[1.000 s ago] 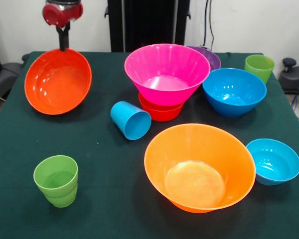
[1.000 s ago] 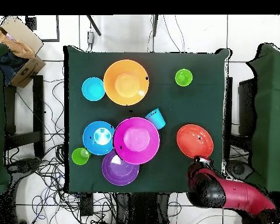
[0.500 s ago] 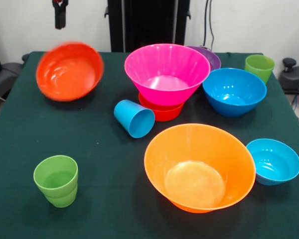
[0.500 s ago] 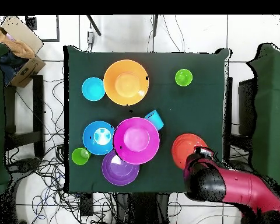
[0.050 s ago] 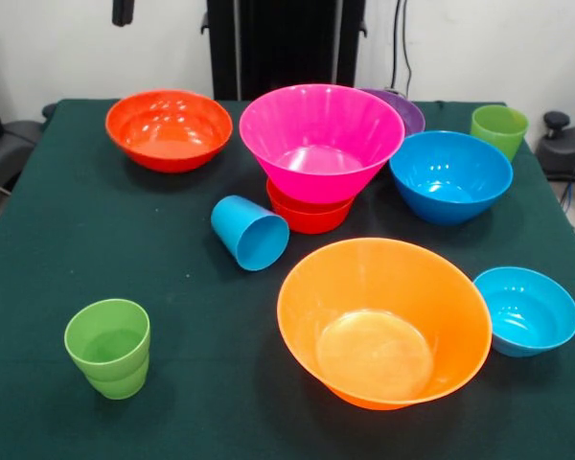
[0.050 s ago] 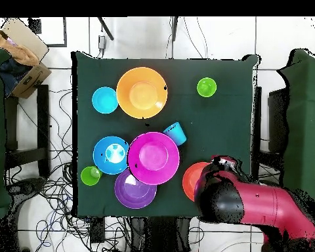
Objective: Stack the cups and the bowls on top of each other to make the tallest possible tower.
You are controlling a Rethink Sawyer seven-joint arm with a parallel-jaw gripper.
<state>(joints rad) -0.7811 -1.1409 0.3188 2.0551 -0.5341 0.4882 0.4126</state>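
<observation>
Green-clothed bench (image 5: 182, 316): glossy pink plastic bowl (image 5: 320, 141) nested on small red-orange bowl (image 5: 310, 215); medium red-orange bowl (image 5: 169, 128) left of it, apart. Gripper (image 5: 123, 11) above, closed and empty. Risk: sloped rims slipping when stacked.

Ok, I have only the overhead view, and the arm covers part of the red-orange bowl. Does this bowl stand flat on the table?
Observer: Yes. In the front view the red-orange bowl sits upright on the table, mouth up. The gripper is high above it, not touching.
Operator: And is there something under the pink bowl?
Observer: Yes. The pink bowl rests on a small red bowl, which it hides from above.
Operator: Is the blue cup standing?
Observer: No. The blue cup lies on its side.
</observation>
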